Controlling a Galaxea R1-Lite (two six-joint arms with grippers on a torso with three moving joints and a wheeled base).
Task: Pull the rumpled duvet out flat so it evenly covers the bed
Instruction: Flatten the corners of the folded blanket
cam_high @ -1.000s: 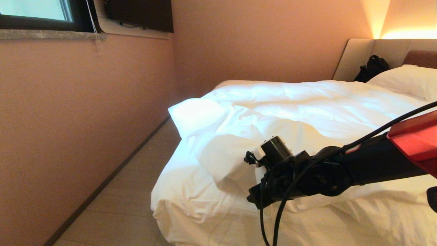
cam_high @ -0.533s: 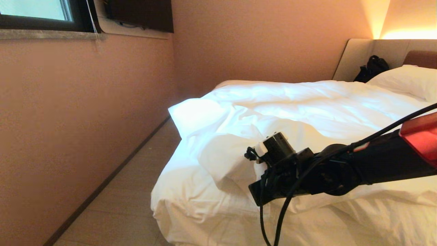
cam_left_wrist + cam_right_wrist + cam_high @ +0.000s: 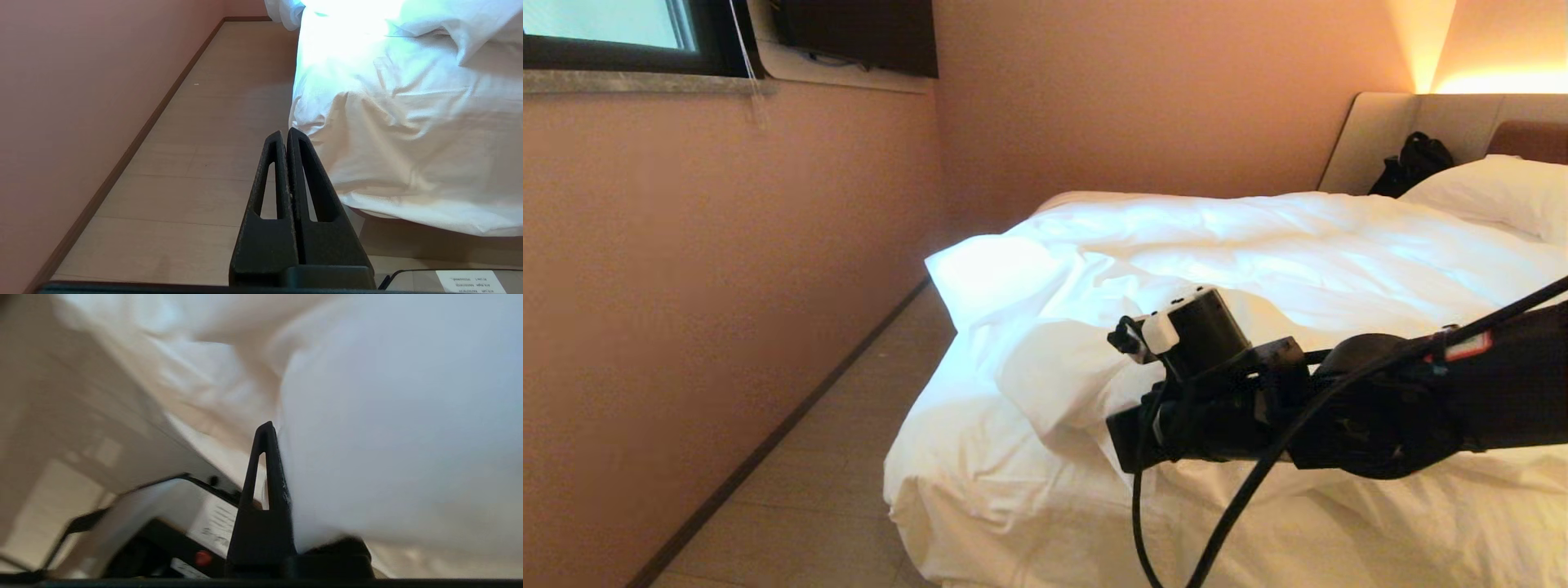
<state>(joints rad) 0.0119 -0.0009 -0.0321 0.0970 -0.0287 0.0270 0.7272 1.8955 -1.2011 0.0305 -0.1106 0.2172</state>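
The right gripper (image 3: 282, 457) is clamped on a fold of the duvet (image 3: 1258, 261) at the near corner of the bed (image 3: 1029, 523). In the right wrist view one black finger (image 3: 263, 477) shows, and white cloth bulges over the place where the other would be. In the head view the right arm reaches in from the right across the foot of the bed, its cable looping below it.

The duvet lies rumpled over the mattress, with a thick fold turned back near the gripper and one corner jutting toward the wall on the left. A pillow (image 3: 1494, 192) rests against the headboard (image 3: 1380, 131), with a black bag (image 3: 1413, 159) beside it.

The left gripper (image 3: 288, 139) hangs low over the floor (image 3: 204, 155) beside the bed's corner, its fingers pressed together on nothing
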